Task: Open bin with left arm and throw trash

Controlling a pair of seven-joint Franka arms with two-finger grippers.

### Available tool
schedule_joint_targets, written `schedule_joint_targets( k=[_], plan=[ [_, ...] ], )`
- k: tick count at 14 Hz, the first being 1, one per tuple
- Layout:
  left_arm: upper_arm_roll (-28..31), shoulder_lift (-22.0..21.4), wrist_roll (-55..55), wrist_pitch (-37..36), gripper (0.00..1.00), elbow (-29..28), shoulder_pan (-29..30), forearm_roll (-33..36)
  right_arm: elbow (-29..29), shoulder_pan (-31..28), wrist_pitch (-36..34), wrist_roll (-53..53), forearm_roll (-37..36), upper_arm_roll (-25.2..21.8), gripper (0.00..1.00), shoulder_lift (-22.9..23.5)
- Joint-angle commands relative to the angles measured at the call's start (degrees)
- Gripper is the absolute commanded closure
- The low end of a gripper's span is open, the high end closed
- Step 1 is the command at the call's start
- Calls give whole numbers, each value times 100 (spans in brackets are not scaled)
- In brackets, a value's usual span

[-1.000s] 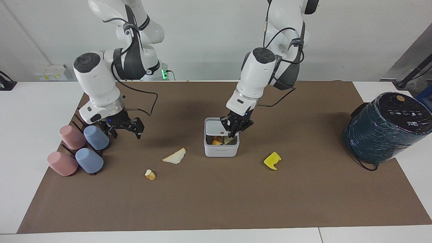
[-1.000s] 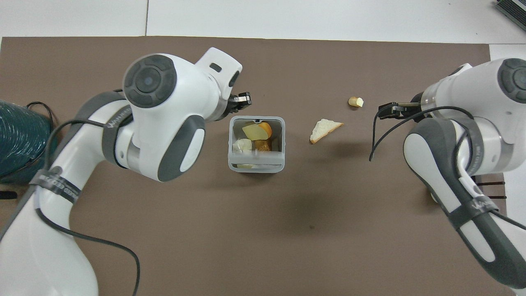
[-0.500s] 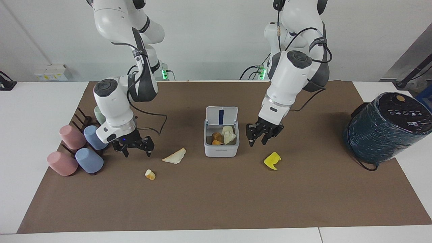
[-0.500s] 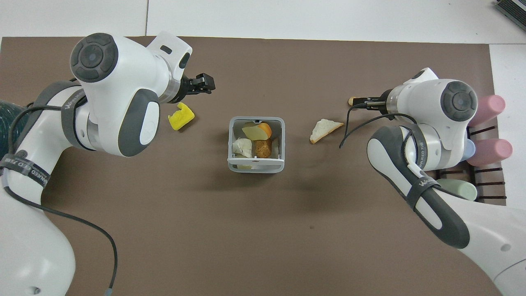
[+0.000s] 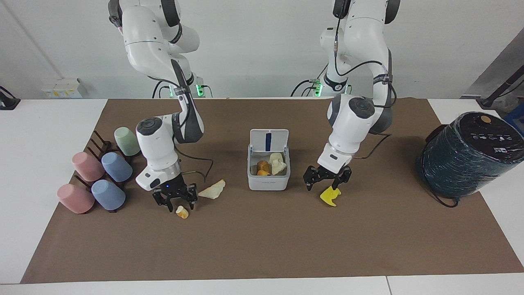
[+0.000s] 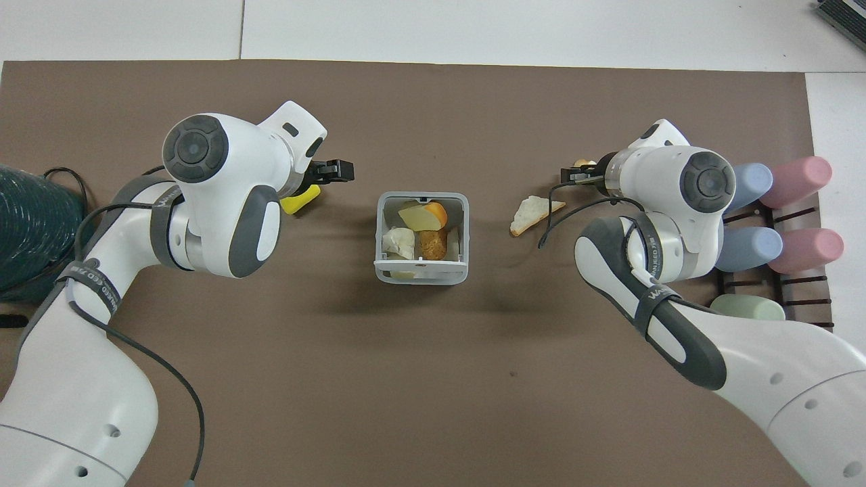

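Descending since a second ago, both arms have left their earlier posts. Left gripper (image 5: 327, 185), which was at the rim of the small white square plastic bin (image 5: 268, 181), has swung toward the left arm's end of the table and now hangs low over the bright yellow wrinkly scrap (image 5: 330, 195), fingers spread, one tip just at the scrap's upper edge; no grip seen. Right gripper (image 5: 175, 201) has come away from the rack of pastel cups (image 5: 100, 176) and sits low over the tiny white-and-tan chunk (image 5: 182, 212), fingers apart on either side of it; whether they touch it cannot be told.

Bin lid (image 5: 269, 141) now stands upright on the edge nearest the robots, blue strip showing; a second ago the gripper hid it. Scraps already lie inside. Bin stands mid-mat on the brown table mat (image 5: 262, 246).

Pale beige bread-like wedge (image 5: 212, 191) unmoved, between the bin and the right gripper. Large dark teal cylinder (image 5: 466, 155) unchanged at the left arm's end of the table.

Writing: faint grey mark on the bin's front wall, too small to read. White lettering on both arms' wrist bands in the overhead view, not legible.
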Motion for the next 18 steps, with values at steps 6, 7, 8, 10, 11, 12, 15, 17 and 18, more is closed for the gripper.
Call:
schedule_joint_targets(
  k=[6,7,8,10,11,12,15,17,18],
  plan=[
    [28,73,1418,451,0,-466,140,-31,-5,-10,74,-61,-60,8,100,-37],
    [19,81,1489,565,0,-545,140,-31,4,-10,48,-26,-60,8,100,-72],
    [28,81,1585,697,0,-659,140,-31,13,-10,22,96,-60,8,100,-116],
    [19,82,1796,935,0,-861,140,-31,31,95,-83,500,-60,17,100,-291],
    [28,81,1832,936,6,-879,140,-31,31,156,-293,632,-60,17,100,-440],
    [28,81,1832,918,19,-871,140,-31,31,166,-512,721,-60,17,100,-589],
    [28,81,1833,769,80,-783,149,-23,39,367,-1005,1124,-51,17,100,-1064],
    [71,81,1824,166,99,-434,158,12,100,621,-1435,1581,-51,17,100,-1346],
    [98,99,1824,-264,100,-127,193,108,188,745,-1594,1826,-51,17,100,-1416]
  ],
)
